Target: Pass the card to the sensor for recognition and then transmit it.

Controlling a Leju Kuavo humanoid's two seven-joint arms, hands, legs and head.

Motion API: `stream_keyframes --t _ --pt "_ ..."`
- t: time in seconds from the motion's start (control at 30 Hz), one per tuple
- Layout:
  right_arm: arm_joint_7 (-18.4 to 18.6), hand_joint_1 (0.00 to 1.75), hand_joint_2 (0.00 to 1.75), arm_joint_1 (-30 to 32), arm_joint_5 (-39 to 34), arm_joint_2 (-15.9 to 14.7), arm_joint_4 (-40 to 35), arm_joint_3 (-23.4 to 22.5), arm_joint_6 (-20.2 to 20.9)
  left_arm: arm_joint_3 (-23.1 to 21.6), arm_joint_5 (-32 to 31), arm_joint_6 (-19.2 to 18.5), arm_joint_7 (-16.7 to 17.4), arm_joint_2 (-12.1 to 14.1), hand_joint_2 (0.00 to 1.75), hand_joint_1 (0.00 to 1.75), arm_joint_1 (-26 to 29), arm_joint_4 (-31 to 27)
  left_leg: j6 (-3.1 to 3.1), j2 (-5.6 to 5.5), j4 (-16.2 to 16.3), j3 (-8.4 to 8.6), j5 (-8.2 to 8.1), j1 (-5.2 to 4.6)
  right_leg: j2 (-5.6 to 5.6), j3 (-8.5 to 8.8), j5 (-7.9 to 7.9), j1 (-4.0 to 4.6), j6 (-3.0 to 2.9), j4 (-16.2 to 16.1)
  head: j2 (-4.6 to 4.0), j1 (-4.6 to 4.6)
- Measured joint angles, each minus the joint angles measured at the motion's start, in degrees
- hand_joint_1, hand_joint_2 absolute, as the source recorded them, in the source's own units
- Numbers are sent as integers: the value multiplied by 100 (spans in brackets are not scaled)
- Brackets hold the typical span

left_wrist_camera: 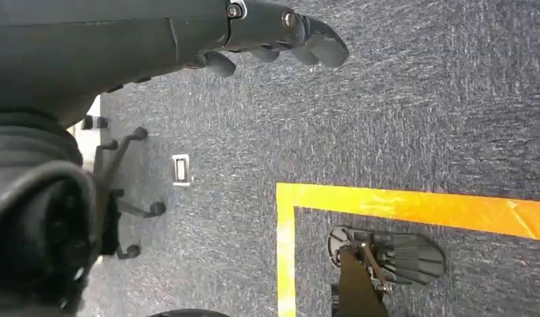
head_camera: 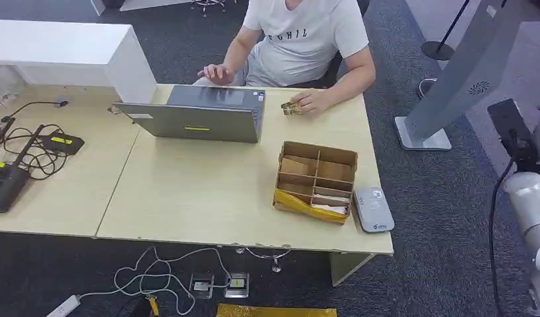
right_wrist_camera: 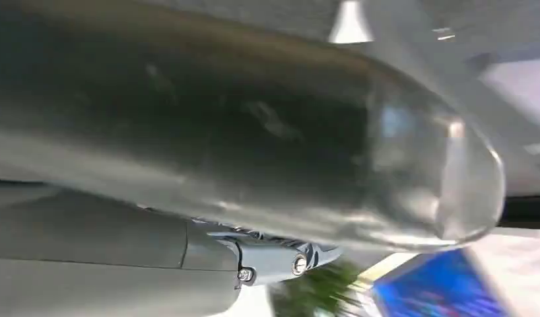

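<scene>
An open cardboard box [head_camera: 315, 179] with several compartments stands on the right part of the wooden table [head_camera: 201, 198]. White cards [head_camera: 330, 209] lie in its front compartment. Just right of the box lies the flat grey sensor [head_camera: 373, 209], near the table's corner. My right arm [head_camera: 528, 198] is raised at the right edge, off the table. In the right wrist view my right hand [right_wrist_camera: 270, 261] shows large, blurred, so its fingers cannot be read. My left hand [left_wrist_camera: 280, 30] hangs over the carpet with its fingers stretched out, holding nothing.
A person sits behind the table, one hand at a grey laptop [head_camera: 201, 113], the other holding a small brownish thing [head_camera: 292, 108]. Cables and black devices [head_camera: 16, 162] lie at the left. A grey stand [head_camera: 452, 72] rises at the right. Cables and floor sockets [head_camera: 218, 284] lie below the front edge.
</scene>
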Motion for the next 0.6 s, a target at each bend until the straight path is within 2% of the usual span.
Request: stream_keyframes --t 0.03,0.2,0.23,0.27,0.4,0.47,0.6 --pt "171 0 0 53 -108 -91 44 -64 119 -2 0 -13 0 4 0 0 3 0 0 -1 0 2 0 1 -1 0 0 1 0 -1 0 5" --pt "238 0 0 81 -159 -133 66 -95 187 -2 0 -22 -2 4 0 0 5 0 0 -4 -1 1 0 1 -3 3 -1 2 0 -1 0 2" --pt "446 0 0 247 -329 -275 134 -206 454 -9 5 -46 -7 22 0 0 8 0 0 -7 -2 0 -1 6 -9 10 -1 6 0 -2 0 2" --pt "591 0 0 1350 -879 -607 331 -597 477 -35 79 -9 -35 46 0 0 53 0 8 -13 -3 0 -16 9 -12 15 -9 10 -1 -7 0 2" --pt "1033 0 0 2736 -1598 -664 530 -1053 -104 -35 256 63 -142 61 0 0 167 0 4 -43 -4 2 -30 16 -43 32 -29 17 -1 -12 0 0" --pt "1103 0 0 3365 -1937 -600 626 -1302 -346 -35 352 98 -284 61 0 0 232 0 4 -49 -7 -4 -31 15 -56 31 -36 16 -2 -10 0 0" --pt "1113 0 0 4027 -2032 -448 742 -1646 -503 -33 380 124 -380 74 0 0 246 0 -9 -26 -9 11 -40 17 -26 29 -36 17 -3 -9 0 -2"
